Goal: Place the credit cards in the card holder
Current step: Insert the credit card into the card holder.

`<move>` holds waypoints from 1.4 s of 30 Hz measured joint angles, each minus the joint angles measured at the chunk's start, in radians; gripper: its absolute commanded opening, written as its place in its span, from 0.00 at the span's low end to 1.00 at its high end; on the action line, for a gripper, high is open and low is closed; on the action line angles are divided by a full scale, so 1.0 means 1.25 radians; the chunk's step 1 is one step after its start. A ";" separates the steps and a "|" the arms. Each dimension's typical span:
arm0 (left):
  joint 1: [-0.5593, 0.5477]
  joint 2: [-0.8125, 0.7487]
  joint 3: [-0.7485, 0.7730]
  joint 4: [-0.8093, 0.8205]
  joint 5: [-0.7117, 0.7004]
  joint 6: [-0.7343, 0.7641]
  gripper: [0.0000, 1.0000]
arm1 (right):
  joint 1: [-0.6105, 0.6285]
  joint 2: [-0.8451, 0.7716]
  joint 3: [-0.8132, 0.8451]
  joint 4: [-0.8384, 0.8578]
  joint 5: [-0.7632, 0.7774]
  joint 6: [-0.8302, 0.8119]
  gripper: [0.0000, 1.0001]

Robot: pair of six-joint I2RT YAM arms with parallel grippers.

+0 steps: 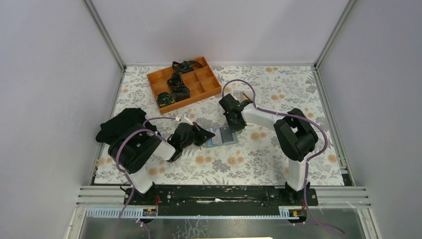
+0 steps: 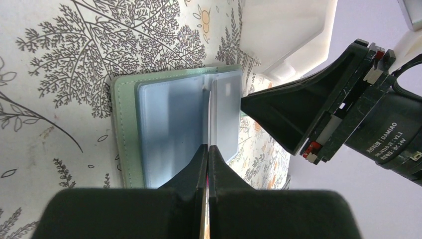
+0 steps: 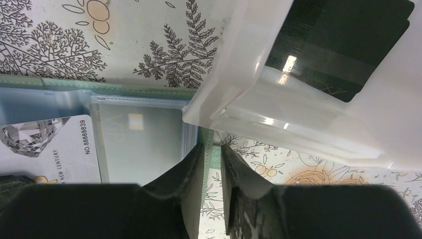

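The sage-green card holder lies open on the floral cloth, its clear sleeves facing up. A grey-silver card sits inside the right sleeve. My left gripper is shut on a thin light card printed with a diamond, held over the holder's left page. My right gripper pinches the holder's green right edge between nearly closed fingers. Black credit cards lie in the white tray just beyond that gripper.
An orange compartment box with dark rolled items stands at the back left. A black cloth lies by the left arm. The white tray sits close behind the right gripper, near the holder's far edge.
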 measured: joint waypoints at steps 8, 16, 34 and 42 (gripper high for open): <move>0.000 0.002 0.006 0.001 0.000 0.000 0.00 | -0.001 0.000 0.000 0.000 -0.003 -0.002 0.26; 0.000 0.002 0.006 0.001 0.000 0.000 0.00 | -0.001 0.000 0.000 0.001 -0.003 -0.002 0.26; 0.000 0.004 0.024 0.001 -0.002 0.000 0.00 | -0.001 -0.003 -0.005 0.007 -0.004 -0.007 0.26; 0.000 0.004 0.023 0.001 -0.005 0.000 0.00 | -0.001 -0.004 -0.008 0.010 -0.005 -0.008 0.26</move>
